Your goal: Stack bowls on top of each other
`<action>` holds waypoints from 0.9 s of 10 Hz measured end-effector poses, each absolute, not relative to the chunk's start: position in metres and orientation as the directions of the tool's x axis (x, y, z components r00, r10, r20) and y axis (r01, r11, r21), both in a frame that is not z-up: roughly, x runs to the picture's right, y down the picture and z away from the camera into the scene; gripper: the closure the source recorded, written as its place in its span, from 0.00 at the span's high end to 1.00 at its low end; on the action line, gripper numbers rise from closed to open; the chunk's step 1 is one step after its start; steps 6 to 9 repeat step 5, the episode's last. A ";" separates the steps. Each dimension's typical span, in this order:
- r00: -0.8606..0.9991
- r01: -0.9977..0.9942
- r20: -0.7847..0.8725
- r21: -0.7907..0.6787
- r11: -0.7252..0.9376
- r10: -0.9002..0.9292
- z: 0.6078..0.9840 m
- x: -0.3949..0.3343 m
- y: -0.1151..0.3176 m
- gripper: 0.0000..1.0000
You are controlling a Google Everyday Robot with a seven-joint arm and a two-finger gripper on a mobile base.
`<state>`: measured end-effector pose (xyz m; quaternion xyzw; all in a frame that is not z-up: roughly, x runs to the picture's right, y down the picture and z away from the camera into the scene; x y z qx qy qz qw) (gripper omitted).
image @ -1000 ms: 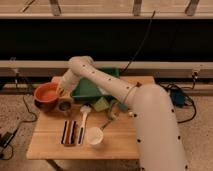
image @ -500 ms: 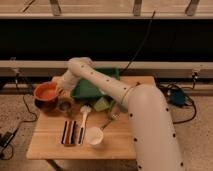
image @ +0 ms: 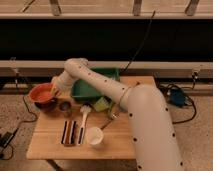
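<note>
The bright orange-red bowl (image: 40,92) is at the table's far left. It sits tilted on or just above the dark maroon bowl (image: 46,104), of which only the lower front rim shows under it. My gripper (image: 54,90) is at the orange-red bowl's right rim and is opening to let go of that rim. The arm reaches in from the right, over the green tray.
A small metal cup (image: 65,106) stands just right of the bowls. A green tray (image: 95,86) is at the back, with a green sponge (image: 101,104) in front of it. A white spoon (image: 84,117), dark utensils (image: 70,132), a fork (image: 107,121) and a white cup (image: 94,136) lie toward the front of the wooden table (image: 125,145).
My gripper and the orange-red bowl have shifted slightly left over the dark maroon bowl. The other things have not moved.
</note>
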<state>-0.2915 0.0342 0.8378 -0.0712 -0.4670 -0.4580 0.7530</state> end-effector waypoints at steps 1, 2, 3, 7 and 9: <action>0.136 0.756 0.771 0.325 0.568 -0.622 0.836 -0.295 0.036 0.80; 0.134 0.756 0.772 0.326 0.568 -0.622 0.835 -0.296 0.037 0.80; 0.133 0.756 0.772 0.327 0.567 -0.622 0.835 -0.297 0.037 0.80; 0.134 0.754 0.771 0.328 0.569 -0.622 0.835 -0.296 0.036 0.80; 0.134 0.754 0.771 0.328 0.569 -0.622 0.835 -0.296 0.036 0.80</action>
